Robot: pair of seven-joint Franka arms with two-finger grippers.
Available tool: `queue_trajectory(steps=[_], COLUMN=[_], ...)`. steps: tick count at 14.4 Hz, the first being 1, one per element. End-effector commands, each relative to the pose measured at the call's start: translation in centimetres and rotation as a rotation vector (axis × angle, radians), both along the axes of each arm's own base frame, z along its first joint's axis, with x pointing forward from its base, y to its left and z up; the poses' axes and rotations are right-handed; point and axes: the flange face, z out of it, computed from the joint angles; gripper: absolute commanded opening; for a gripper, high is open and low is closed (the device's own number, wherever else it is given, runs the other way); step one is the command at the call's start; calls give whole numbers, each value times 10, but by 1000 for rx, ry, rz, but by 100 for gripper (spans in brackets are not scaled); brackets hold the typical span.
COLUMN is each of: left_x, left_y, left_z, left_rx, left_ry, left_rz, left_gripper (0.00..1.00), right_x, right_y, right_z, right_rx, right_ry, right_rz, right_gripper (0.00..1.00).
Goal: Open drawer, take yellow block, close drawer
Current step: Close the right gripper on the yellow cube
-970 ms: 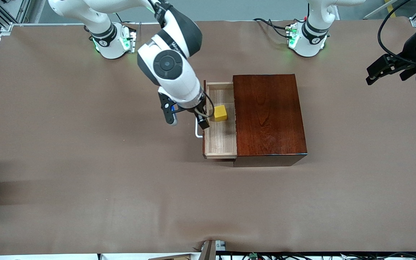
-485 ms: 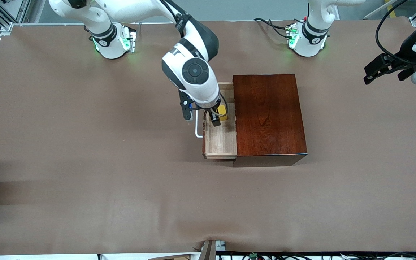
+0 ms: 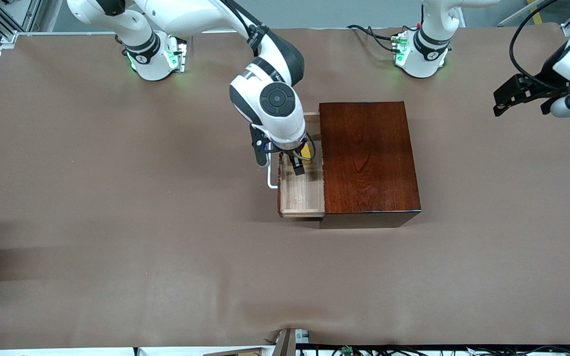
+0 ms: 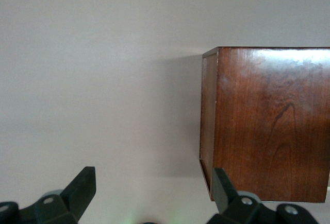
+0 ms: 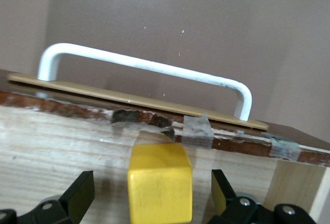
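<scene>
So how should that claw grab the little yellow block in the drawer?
From straight above, pinching two opposite flat faces of the yellow block. It sits flat in the open drawer, and the open right gripper already straddles it.

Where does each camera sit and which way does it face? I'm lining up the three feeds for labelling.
Front view: high across the table, facing both bases; shows the right gripper low in the open drawer, and the left gripper waiting over the table's left-arm end.
Left wrist view: on the left wrist, looking down at the wooden box; its open fingers show.
Right wrist view: on the right wrist, looking into the drawer at the yellow block and handle; its open fingers flank the block.
Shared: all three show the box.
</scene>
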Motion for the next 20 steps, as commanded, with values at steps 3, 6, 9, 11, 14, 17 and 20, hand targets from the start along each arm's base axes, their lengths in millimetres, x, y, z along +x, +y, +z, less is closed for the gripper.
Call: queue_trajectory(steps=[3, 6, 9, 11, 14, 17, 20], left_x=[3, 2, 2, 3, 4, 3, 2], left_y=[-1, 0, 4, 11, 21, 25, 27], left_z=[-1, 0, -1, 0, 0, 3, 3], left_rx=[-10, -10, -8, -1, -1, -1, -1], left_ry=[-7, -7, 0, -2, -4, -7, -6], left_rz=[-22, -21, -7, 0, 19, 25, 29], left_gripper=[100, 100, 100, 100, 100, 100, 100], right_x=[-5, -14, -12, -9, 1, 32, 62], right_y=[13, 19, 20, 18, 12, -8, -33], right_z=[-17, -20, -18, -14, 4, 45, 76], right_rx=[-25, -58, -60, -57, -45, -31, 25], right_ry=[-25, -53, -65, -66, -70, -48, -33], right_rz=[-12, 26, 31, 27, 12, -43, -108], right_gripper=[100, 60, 0, 0, 0, 0, 0])
